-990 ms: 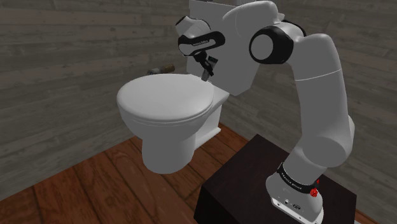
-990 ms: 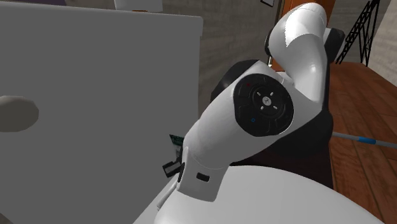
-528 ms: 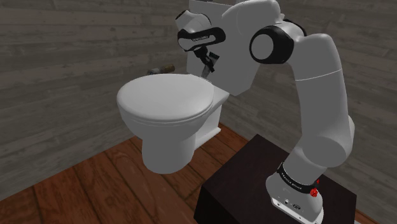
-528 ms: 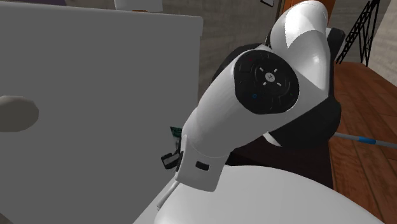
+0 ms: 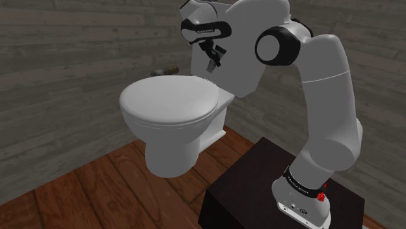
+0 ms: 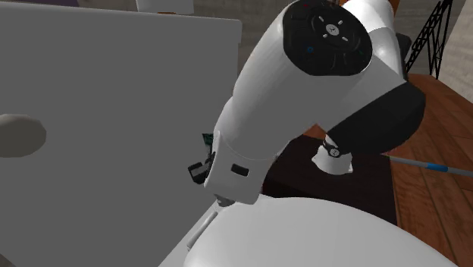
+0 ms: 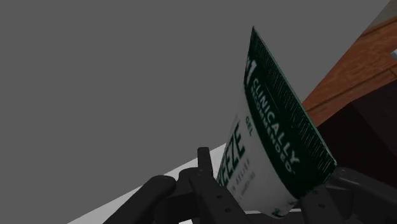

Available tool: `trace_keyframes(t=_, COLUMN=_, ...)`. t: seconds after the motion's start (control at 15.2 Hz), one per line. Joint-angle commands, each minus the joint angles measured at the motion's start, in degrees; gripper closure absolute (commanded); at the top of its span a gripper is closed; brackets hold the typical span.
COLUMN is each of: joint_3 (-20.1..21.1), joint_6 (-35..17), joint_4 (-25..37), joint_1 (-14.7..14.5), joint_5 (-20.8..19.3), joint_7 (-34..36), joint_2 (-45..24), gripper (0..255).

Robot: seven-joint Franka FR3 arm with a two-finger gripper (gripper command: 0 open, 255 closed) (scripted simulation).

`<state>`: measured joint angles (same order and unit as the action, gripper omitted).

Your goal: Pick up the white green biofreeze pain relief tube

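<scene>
Wrist view: the pincer (image 7: 267, 194) is pinching the white-and-green Biofreeze tube (image 7: 273, 140), with its black fingers (image 7: 205, 168) closed against the tube's lower body on either side.

- Position of item: between the fingers, held. No part of it is seen resting on a surface.
- Long axis: runs roughly crosswise to the fingers and leaning to one side. The dark green crimped end sticks out on one side of the pincer.
- Surroundings: shoulder view places the pincer (image 5: 211, 60) just in front of the toilet tank (image 5: 237, 68), with the closed toilet lid (image 5: 169, 101) below it.

Judgement: grasp secured, lift largely accomplished. The tank face lies close beyond the tube — any coming move should draw away from it.
</scene>
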<state>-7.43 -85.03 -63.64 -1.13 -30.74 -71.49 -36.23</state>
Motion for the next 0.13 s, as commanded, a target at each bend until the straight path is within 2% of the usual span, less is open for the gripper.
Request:
trace_keyframes(t=0.0, joint_3=-0.19, joint_6=0.93, joint_4=1.44, joint_1=0.10, joint_5=-0.08, joint_7=-0.57, joint_2=-0.27, gripper=255)
trace_keyframes(t=0.07, joint_3=-0.19, joint_6=0.92, joint_4=1.43, joint_1=0.10, joint_5=-0.08, joint_7=-0.57, joint_2=-0.27, gripper=255)
